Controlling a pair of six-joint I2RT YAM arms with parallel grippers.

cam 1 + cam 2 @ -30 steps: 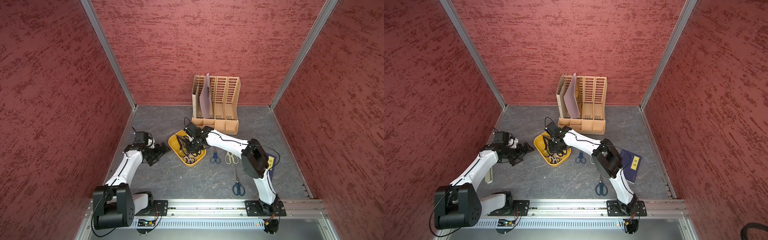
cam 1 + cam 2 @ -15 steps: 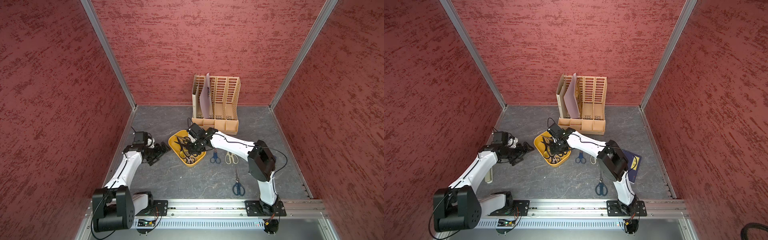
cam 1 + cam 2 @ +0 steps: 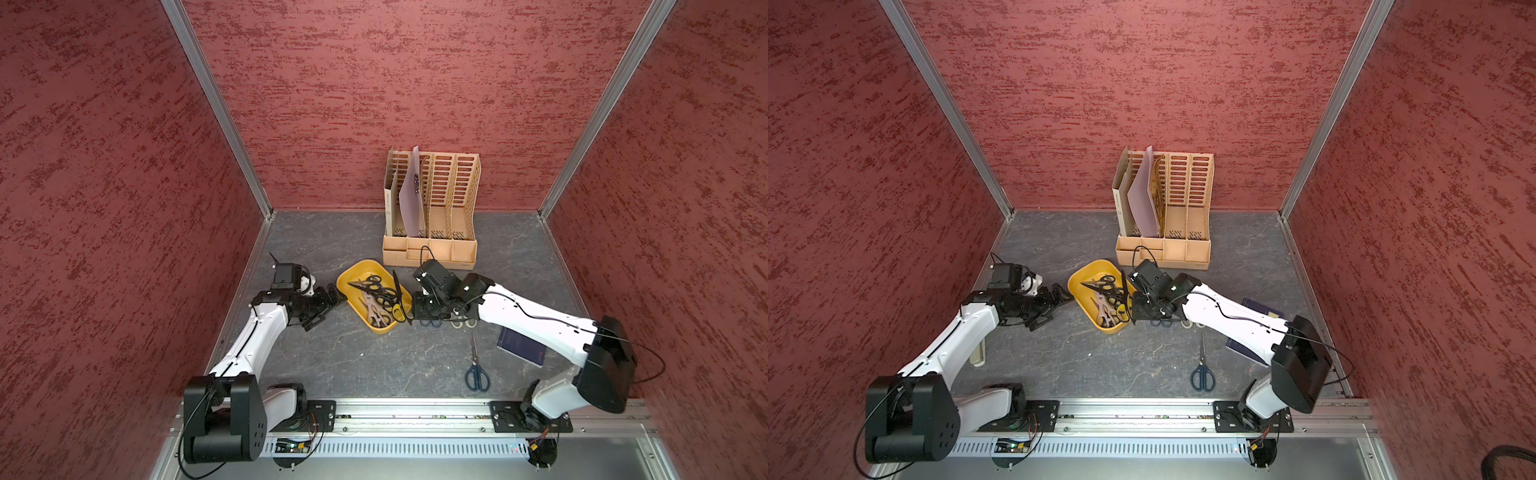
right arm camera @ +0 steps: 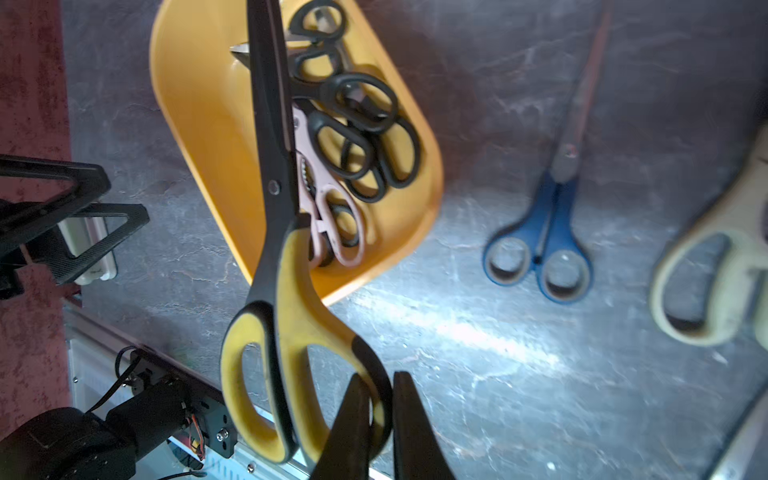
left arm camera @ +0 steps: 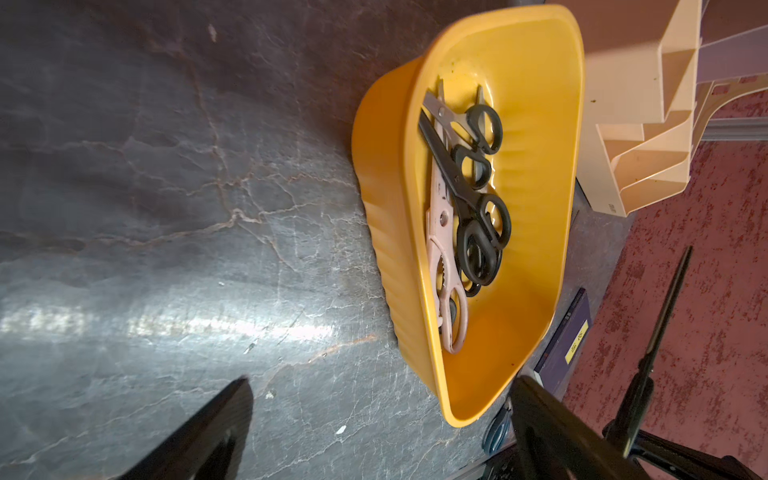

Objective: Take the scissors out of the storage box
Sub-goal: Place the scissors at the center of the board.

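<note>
Pinching one handle loop of the yellow-and-black scissors (image 4: 291, 282), the right gripper (image 4: 378, 378) has its fingers pressed together on that loop alone, and the pair hangs raised at the edge of the storage box (image 4: 195, 104) nearest the right arm, blades closed. From the right wrist view the blades reach across above the box; whether the tip has cleared the rim I cannot tell.

The left gripper (image 5: 382, 380) sits spread wide on the opposite side of the box, holding nothing.

Inside the box lie several black-handled pairs (image 5: 478, 232), heaped with their loops overlapping, and pale shears (image 5: 444, 266) alongside them. Already outside, on the table (image 3: 374, 365) beside the box on the right arm's side, are blue scissors (image 4: 540, 257) and cream shears (image 4: 706, 282). Another dark blue pair (image 3: 476, 374) lies farther from the box.

The step in hand looks like the carry-out. A grip on a single loop lets the pair swing, so the move should be slow and level — lift first until the tip is surely above the rim and the heaped handles, then travel away from the box. A bare patch beside the blue scissors would suit, so nothing stacks. Lowering until the blades rest flat before the fingers part should stop the pair from dropping or bouncing back against the box wall.
</note>
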